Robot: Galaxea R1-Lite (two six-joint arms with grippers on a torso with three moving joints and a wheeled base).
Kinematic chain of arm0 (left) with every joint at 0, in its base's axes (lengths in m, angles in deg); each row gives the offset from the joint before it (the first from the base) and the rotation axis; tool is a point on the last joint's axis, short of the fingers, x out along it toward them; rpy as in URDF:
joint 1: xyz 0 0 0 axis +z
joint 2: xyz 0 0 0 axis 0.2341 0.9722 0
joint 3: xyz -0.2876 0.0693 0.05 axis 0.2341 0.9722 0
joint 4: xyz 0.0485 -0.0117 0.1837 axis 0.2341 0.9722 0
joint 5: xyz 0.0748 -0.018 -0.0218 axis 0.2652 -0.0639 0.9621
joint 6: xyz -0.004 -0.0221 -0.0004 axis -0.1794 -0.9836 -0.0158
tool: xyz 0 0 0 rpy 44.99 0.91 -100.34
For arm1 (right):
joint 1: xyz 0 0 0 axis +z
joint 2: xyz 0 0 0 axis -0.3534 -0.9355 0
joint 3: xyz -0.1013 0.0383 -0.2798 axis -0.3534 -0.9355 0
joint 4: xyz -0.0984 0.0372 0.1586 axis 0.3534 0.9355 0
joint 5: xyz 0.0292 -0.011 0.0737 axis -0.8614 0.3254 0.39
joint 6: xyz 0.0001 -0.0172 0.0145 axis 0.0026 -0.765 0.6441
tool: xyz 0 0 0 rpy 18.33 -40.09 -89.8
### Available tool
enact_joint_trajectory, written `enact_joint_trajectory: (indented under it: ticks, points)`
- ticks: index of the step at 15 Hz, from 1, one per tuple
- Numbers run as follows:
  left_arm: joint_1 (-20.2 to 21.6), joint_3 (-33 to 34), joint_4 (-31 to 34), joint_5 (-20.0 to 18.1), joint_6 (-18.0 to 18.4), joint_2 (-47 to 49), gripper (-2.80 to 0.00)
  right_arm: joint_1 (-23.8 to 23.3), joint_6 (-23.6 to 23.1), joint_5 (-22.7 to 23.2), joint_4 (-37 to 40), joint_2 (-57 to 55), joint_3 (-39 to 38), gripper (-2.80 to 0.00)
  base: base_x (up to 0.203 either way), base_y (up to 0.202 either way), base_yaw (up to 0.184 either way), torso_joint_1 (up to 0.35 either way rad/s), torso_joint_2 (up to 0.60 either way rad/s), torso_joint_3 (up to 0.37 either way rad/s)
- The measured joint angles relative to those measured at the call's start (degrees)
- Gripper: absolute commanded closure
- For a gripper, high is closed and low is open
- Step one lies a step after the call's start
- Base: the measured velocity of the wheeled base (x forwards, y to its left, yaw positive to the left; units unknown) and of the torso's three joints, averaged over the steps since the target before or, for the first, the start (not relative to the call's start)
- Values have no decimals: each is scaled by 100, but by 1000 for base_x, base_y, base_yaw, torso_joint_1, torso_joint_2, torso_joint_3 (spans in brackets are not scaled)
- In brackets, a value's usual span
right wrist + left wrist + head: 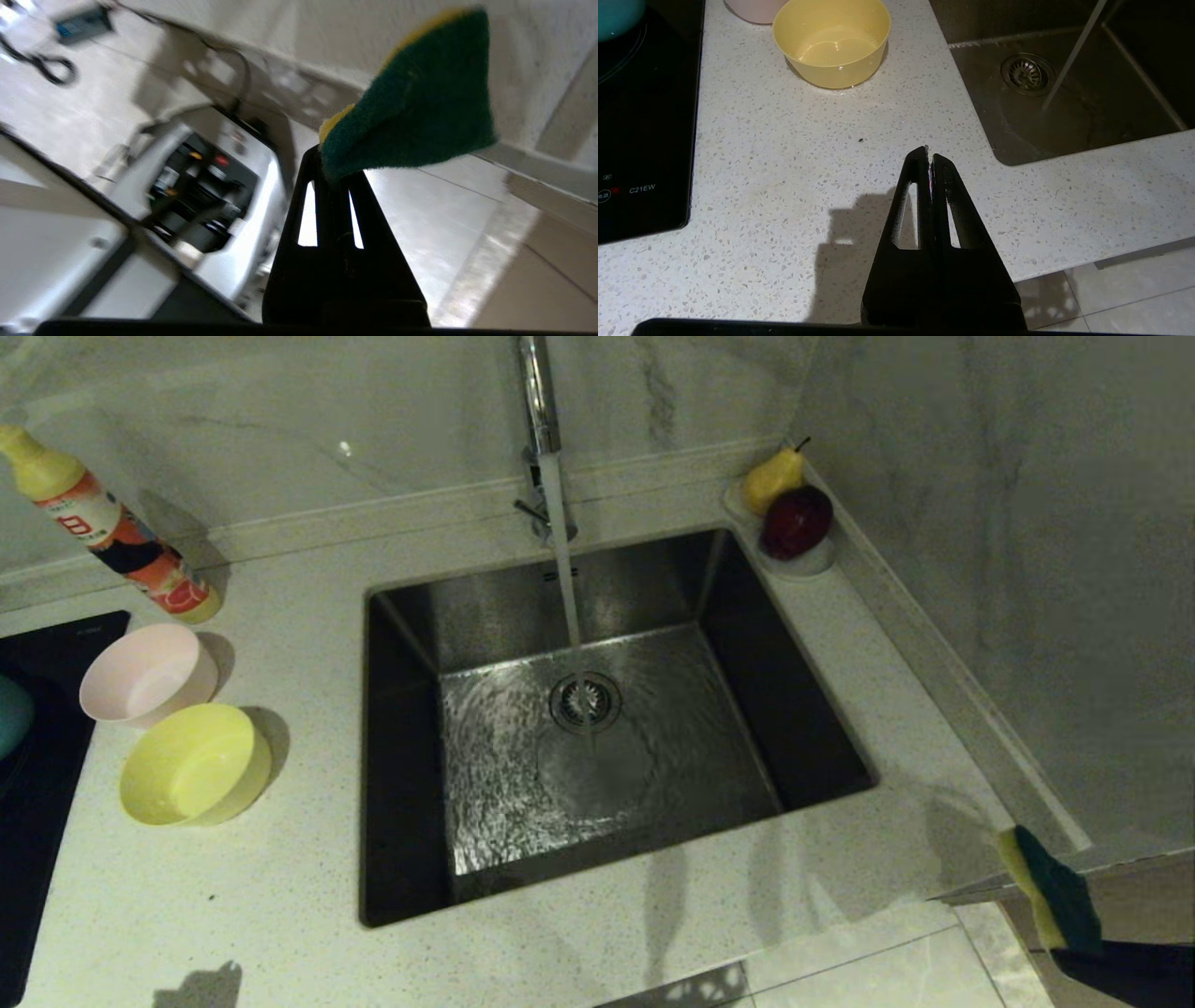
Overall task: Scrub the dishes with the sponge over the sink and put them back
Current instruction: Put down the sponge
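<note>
Already the right gripper (332, 170) pinches the sponge (416, 107) by one corner at four o'clock of the sink (401, 756) — soft, light, floppy; left gripper (928, 156) pressed together.

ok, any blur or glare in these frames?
Right wrist view: background smeared by motion blur, sponge in the right gripper only slightly soft. Head view: sharp, dim, small glare spot on the wall, ripples glinting in the sink. Left wrist view: sharp, left gripper casting a hard shadow on the counter.
</note>
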Motion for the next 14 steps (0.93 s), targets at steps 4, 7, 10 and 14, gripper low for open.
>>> enact_joint_trajectory:
  ticks: [4, 7, 10, 14]
  points:
    - [0, 0, -1, 0, -1, 0, 0, -426, -787, 21, -1562, -240, -1077, 0, 0, 0, 0, 0, 0, 0]
    - [0, 0, 1, 2, 0, 0, 0, -680, -1320, 136, -2437, -513, -1472, 0, 0, 0, 0, 0, 0, 0]
    - [0, 0, -3, 2, 3, 0, 0, -917, -1657, 322, -2609, -766, -1587, 0, 0, 0, 0, 0, 0, 0]
    - [0, 0, 3, 0, 0, 2, 0, -1004, -1815, 451, -3488, -1348, -1708, 0, 0, 0, 0, 0, 0, 0]
